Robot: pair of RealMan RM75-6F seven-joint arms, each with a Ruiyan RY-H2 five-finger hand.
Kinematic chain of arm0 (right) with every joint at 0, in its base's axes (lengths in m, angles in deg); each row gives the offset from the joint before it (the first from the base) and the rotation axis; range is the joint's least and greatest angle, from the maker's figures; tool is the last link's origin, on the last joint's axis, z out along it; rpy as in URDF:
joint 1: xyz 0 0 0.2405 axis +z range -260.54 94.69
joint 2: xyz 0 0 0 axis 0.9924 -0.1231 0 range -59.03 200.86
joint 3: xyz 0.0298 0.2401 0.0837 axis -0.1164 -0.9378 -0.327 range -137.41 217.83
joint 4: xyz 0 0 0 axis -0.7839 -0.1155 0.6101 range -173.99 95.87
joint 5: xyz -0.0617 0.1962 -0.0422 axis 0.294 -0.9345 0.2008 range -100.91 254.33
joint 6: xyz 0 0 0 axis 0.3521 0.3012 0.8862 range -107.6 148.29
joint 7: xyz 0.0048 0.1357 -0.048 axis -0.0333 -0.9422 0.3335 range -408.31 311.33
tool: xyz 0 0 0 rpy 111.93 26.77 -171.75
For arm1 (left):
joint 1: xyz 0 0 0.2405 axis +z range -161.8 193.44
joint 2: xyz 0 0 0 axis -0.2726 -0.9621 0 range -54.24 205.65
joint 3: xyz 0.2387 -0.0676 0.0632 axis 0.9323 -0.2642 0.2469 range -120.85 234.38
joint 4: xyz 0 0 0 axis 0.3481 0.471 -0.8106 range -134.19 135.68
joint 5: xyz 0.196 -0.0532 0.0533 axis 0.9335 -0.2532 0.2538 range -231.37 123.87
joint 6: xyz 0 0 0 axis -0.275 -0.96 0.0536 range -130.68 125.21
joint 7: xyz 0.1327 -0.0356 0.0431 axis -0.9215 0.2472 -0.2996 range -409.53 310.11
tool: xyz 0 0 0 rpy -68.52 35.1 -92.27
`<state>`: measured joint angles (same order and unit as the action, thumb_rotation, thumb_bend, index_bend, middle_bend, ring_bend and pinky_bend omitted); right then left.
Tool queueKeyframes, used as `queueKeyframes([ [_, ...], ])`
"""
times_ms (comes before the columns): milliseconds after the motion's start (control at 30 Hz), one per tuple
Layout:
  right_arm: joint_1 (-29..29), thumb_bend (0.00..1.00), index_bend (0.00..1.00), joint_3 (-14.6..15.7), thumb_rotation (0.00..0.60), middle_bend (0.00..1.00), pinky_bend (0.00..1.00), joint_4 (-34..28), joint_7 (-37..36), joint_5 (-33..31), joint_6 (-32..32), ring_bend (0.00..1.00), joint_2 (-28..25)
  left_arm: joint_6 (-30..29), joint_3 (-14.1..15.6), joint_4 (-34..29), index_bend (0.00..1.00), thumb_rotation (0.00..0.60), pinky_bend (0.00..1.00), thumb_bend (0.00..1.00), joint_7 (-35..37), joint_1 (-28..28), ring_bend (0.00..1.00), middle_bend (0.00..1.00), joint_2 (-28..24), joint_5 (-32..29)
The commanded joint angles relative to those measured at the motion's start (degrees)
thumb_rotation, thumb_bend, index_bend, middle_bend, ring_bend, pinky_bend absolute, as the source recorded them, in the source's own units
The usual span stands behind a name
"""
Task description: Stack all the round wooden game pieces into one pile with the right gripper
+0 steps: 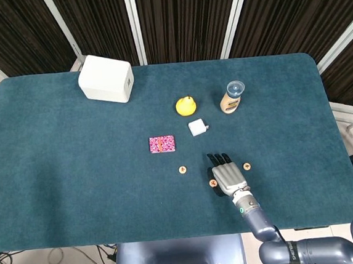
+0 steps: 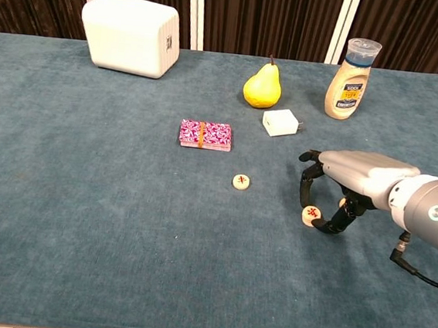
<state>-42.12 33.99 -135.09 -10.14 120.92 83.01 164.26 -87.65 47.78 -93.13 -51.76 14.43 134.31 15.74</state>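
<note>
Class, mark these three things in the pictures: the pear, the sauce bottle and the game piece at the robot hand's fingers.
pear (image 2: 262,90), chest view, middle of its yellow body.
sauce bottle (image 2: 348,89), chest view, on its label.
game piece (image 2: 310,215), chest view, its red-marked top face, at the robot hand's fingertips.

red marks on game pieces (image 2: 240,182), unreadable

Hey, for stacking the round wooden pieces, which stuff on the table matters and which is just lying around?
Part of the job:
- wooden piece at the fingertips of the right hand
- wooden piece in the middle
- wooden piece behind the hand

Just lying about:
- white box
- pear
- sauce bottle
- white charger
- pink card pack
</note>
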Motion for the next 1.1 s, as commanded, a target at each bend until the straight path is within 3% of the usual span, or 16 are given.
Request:
queueKeyframes([
  [33,0.05,0.4,0.46,-0.03,0.6,0.0,0.0,0.12,-0.02,-0.15,-0.03,0.0,0.08,-0.01,-0.01,-0.01,0.0,0.6,0.05,0.09,-0.01,0.02,0.0,0.0,-0.01,-0.05],
  [500,0.37,0.4,0.45,-0.23,0.6,0.0,0.0,-1.78,0.45,0.71,0.88,0.0,-0.25,-0.07,-0.12,-0.08,0.0,0.6,0.05,0.09,-0.01,0.07,0.0,0.0,-0.01,-0.27],
  [633,1.18,0.4,0.4,-0.78,0.6,0.0,0.0,-2.49,1.6,0.51,1.2,0.0,0.46,-0.04,-0.13,-0.08,0.0,0.6,0.05,0.09,0.22,0.1,0.0,0.0,-0.08,-0.26],
  [1100,7.63,0.4,0.34,-6.55,0.6,0.0,0.0,1.4,10.1,-6.32,3.8,0.0,7.32,1.17,-0.36,0.75,0.0,0.6,0.05,0.09,2.19,-0.07,0.0,0.0,-0.42,-0.76],
])
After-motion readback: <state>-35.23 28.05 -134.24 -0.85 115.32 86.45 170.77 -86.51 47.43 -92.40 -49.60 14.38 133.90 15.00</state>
